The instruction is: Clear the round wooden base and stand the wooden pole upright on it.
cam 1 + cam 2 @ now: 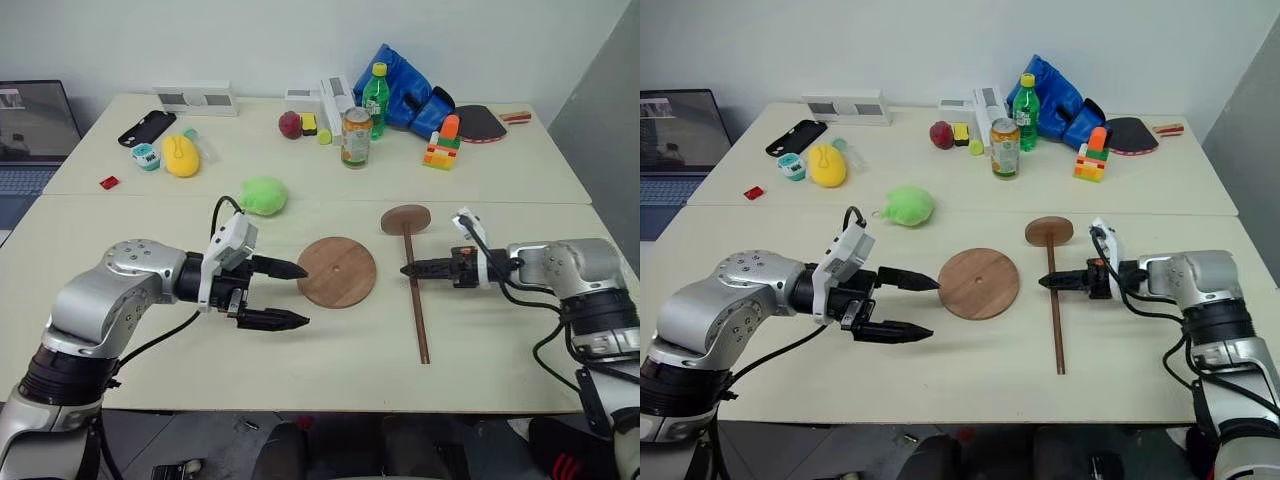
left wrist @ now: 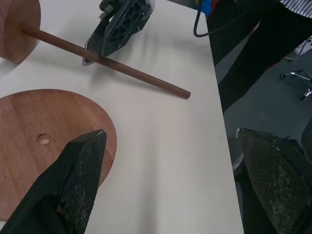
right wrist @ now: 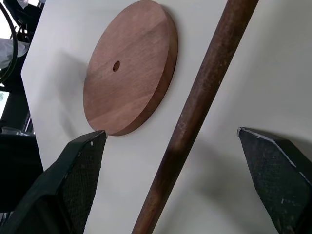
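Pole [image 1: 417, 300] of dark wood lies flat on the cream table [image 1: 300, 370], its small end disc away from the robot, just beside the round wooden base [image 1: 337, 271], which lies bare. The right gripper [image 3: 170, 183], fingers spread wide, straddles the pole; whether they touch it is hard to judge. The right wrist view shows the base's centre hole clearly. The left gripper [image 1: 300, 295], fingers spread and empty, hovers at the base's left edge. Open tabletop lies toward the near edge.

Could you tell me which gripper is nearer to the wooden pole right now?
Right. The right gripper is open with the wooden pole between its fingers; the left gripper, also open, is across the round base.
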